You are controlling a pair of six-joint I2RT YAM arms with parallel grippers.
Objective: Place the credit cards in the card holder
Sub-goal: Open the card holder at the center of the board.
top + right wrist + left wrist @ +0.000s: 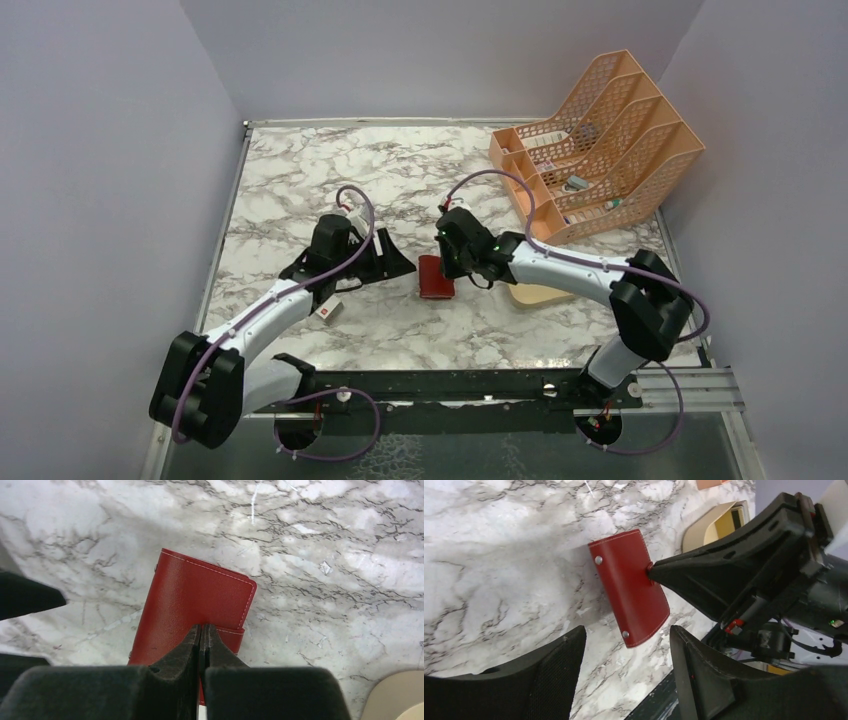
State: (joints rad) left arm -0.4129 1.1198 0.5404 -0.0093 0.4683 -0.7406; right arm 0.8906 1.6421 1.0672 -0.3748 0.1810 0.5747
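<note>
The card holder (436, 279) is a dark red wallet held closed above the marble table (300, 170). My right gripper (202, 628) is shut, and its joined tips hold the wallet (200, 587) at its snap tab. Just left of the wallet, my left gripper (395, 262) hangs open. In the left wrist view, the left gripper (628, 630) has a near corner of the wallet (626, 580) at its mouth, gripping nothing. No credit cards show clearly. A yellow patch lies in the beige tray (704, 527), and I cannot tell what it is.
The beige tray (535, 294) lies right of the wallet, partly under my right arm. An orange mesh file rack (600, 140) stands at the back right. Below my left arm lies a small white box with a red mark (328, 310). A black rail (450, 385) runs along the near edge.
</note>
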